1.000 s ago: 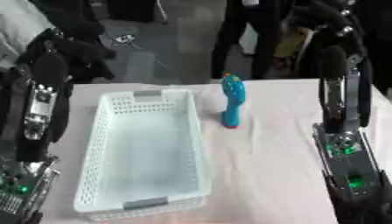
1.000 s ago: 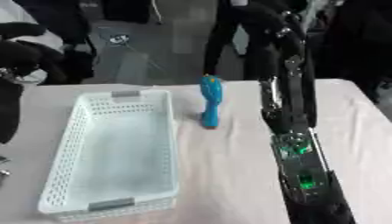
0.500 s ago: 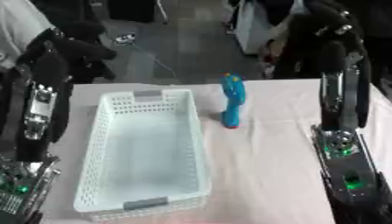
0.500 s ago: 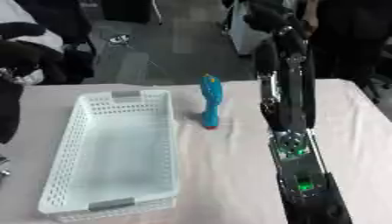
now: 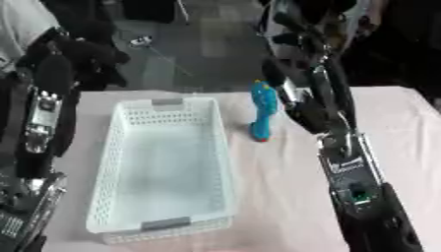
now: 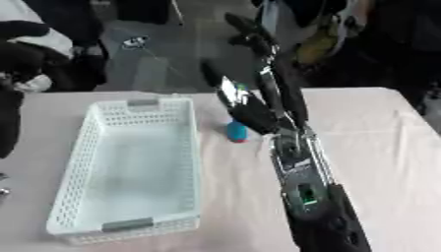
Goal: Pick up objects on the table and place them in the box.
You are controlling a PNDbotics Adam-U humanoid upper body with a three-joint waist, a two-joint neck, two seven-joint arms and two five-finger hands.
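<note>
While the right hand (image 5: 297,101) hangs open just right of the upright blue toy (image 5: 263,110) at frame centre, a clumsy closing could topple it away from the white basket (image 5: 120,147) on the bench (image 5: 284,197).

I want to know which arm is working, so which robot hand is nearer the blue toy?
The right robot hand, fingers spread open beside the upright blue toy. The left robot hand is at the left edge, beside the basket.

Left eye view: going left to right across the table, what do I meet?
Left arm at the left edge → white basket → blue upright object standing on the table → right hand, reaching in just beside the blue object → right forearm running down to the lower right.
</note>
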